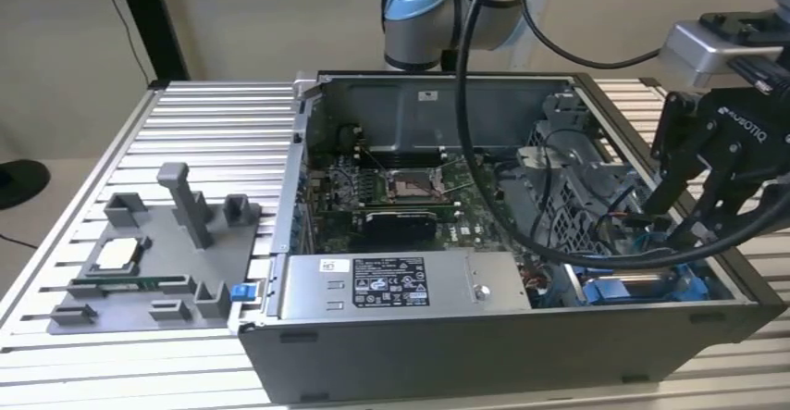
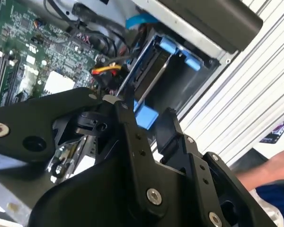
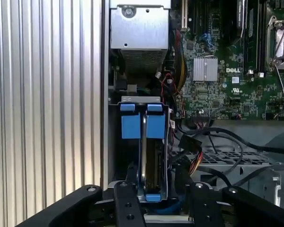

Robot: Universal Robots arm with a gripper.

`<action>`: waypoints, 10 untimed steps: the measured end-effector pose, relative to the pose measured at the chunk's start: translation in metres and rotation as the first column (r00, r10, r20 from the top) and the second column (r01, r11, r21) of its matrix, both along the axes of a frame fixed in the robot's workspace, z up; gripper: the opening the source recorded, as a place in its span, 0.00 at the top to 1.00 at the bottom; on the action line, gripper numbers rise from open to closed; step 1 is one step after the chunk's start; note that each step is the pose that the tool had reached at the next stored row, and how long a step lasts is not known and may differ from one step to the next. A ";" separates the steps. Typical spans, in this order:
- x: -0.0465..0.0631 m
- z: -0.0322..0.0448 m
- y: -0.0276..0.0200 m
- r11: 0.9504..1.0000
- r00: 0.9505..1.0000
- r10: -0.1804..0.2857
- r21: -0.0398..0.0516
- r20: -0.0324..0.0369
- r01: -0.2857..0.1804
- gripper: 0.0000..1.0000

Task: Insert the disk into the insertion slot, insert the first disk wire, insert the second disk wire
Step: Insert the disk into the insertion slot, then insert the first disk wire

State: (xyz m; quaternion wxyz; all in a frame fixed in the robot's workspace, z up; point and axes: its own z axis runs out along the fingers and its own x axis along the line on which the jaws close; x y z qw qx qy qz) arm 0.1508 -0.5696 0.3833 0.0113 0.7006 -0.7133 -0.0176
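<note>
Gripper is down in the open case, at the corner on the exterior view's right. Its fingers are spread with the blue end of the disk between them, though I can't tell if they actually touch it. The disk's already standing on edge inside the insertion slot, so you just see a thin dark-and-silver edge plus bright blue carrier plastic, with two blue tabs at the slot's mouth and a bunch of wires just beside it.
</note>
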 end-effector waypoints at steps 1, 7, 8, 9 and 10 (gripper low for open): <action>0.001 -0.0010 0.0019 1.000 1.000 0.000 0.003 0.000 0.000 0.00; 0.001 -0.0046 0.0091 0.998 1.000 0.000 0.062 0.000 0.000 0.00; 0.001 -0.0058 0.0095 0.998 1.000 0.000 0.065 0.000 0.000 0.00; 0.001 -0.0075 0.0095 0.998 1.000 -0.003 0.065 0.000 0.003 0.00; 0.001 -0.0091 0.0096 0.998 1.000 -0.015 0.065 0.000 0.015 0.00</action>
